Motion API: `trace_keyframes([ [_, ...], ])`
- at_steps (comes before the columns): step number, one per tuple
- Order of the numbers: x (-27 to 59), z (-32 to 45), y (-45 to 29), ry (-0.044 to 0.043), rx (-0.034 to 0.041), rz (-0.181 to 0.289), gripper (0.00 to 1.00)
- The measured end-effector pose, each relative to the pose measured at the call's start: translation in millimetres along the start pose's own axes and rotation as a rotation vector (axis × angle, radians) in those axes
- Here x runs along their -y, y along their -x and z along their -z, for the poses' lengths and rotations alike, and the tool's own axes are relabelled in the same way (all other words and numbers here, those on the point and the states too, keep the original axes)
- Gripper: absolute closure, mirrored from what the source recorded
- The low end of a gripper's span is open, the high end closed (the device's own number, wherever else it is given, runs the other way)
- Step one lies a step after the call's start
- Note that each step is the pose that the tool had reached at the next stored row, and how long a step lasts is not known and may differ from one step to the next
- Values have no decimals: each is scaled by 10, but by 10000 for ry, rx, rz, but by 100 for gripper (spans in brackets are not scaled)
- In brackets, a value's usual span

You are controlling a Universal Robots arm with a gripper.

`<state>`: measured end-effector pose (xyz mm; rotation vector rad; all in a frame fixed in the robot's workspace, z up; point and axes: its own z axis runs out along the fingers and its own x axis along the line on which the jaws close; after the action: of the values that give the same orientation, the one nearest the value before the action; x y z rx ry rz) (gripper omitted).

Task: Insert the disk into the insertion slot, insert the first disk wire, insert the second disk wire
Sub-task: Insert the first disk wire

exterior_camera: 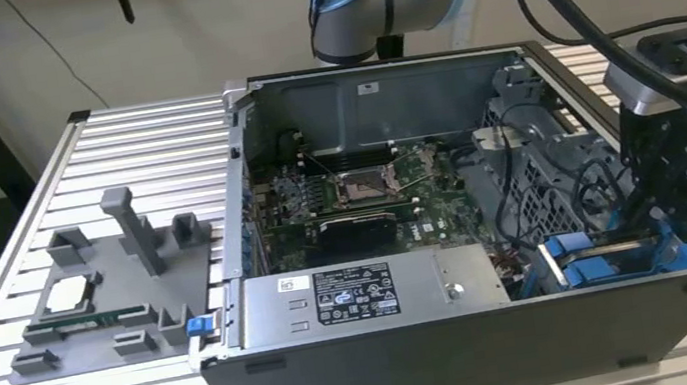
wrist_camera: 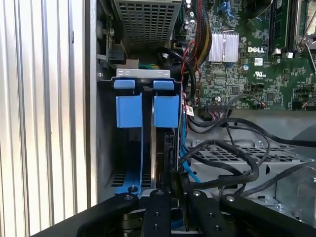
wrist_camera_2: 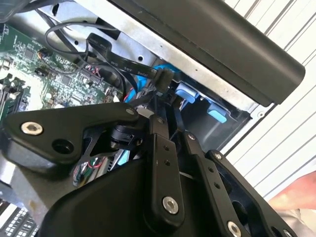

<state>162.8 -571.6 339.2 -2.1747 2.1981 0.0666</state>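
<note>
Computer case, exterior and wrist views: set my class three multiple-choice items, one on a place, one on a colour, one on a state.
1. Where do the disk carriers sit in the computer case?
A. near corner, at the exterior view's right
B. far wall
C. centre
2. What colour are their tabs?
A. red
B. blue
C. yellow
3. The case is:
A. panelled shut
B. open
C. upside down
Key: 1 A, they stand in that corner. 2 B, the tabs show blue in the first wrist view. 3 B, the motherboard lies exposed.
</note>
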Motion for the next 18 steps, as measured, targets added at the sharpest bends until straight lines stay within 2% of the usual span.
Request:
trace_keyframes([
  [5, 5, -69, -5, -2, -17, 2, 100],
  [7, 6, -85, -5, -2, 8, 3, 100],
  [8, 5, -87, -5, 1, 10, 3, 0],
  [10, 5, -53, -4, 16, 17, 1, 0],
  [16, 0, 205, 13, 23, 4, 0, 0],
  [18, 0, 239, 15, 23, 2, 0, 0],
])
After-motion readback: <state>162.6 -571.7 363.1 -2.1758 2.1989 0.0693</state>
